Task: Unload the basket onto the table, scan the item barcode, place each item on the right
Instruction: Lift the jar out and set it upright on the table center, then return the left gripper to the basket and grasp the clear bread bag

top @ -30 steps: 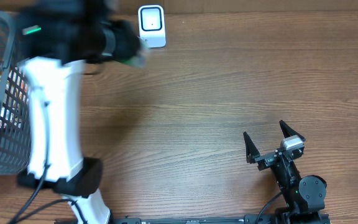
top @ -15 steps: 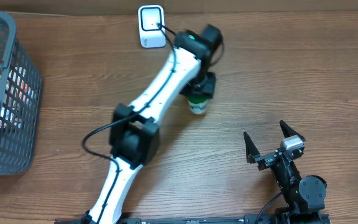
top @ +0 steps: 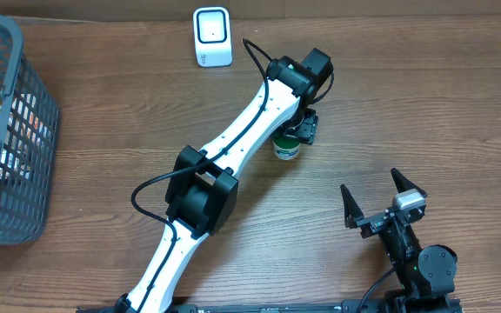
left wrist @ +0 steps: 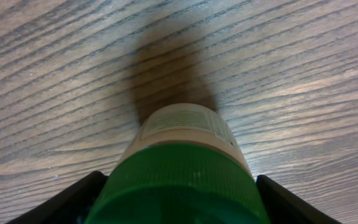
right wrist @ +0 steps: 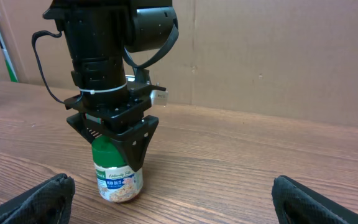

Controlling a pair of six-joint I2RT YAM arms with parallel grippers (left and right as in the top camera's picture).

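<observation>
l. jaws astride green-cap jar [right wrist: 118, 179]

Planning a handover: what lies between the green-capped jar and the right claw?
Nothing but bare wooden table. The overhead view shows only wood grain between the jar and the right claw.

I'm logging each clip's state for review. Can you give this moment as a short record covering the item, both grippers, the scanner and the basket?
item: green-lidded jar, upright on the table
left gripper: over the jar, fingers on either side of its lid; unclear whether gripping or loose
right gripper: open, empty, apart from the jar
scanner: white unit at the table's far edge, apart from the jar
basket: grey mesh, at the left edge, packaged goods inside
barcode: none legible in any view
</observation>
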